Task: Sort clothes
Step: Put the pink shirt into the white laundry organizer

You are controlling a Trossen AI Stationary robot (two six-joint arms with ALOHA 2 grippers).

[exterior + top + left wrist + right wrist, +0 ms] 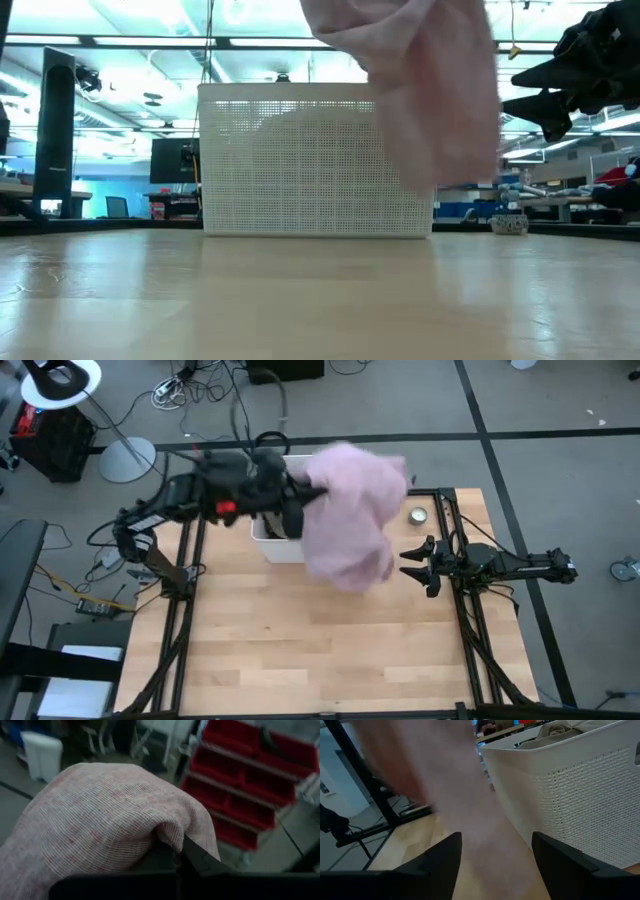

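My left gripper [298, 495] is raised above the white bin [275, 550] at the table's far side and is shut on the pale pink garment [350, 515]. The garment is lifted high and hangs in front of the bin's right part in the low view [420, 90]. My right gripper [408, 563] is open and empty, level above the table just right of the hanging garment. It points toward the garment, which shows as a blur in the right wrist view [445, 780]. A light grey-beige garment [555, 730] lies in the bin [570, 785]. My left gripper holds the pale pink garment by a bunched fold [167, 837] between its fingers [200, 860]. The cloth drapes over and around the fingers and hides the place of contact. The garment is lifted clear of the table and hangs slack below the gripper toward the table's right.
A small round tin [417, 515] sits on the table right of the bin; it also shows in the low view [510, 222]. Bare wooden table [320, 650] lies toward the near edge. Black frame rails [185, 620] run along both sides.
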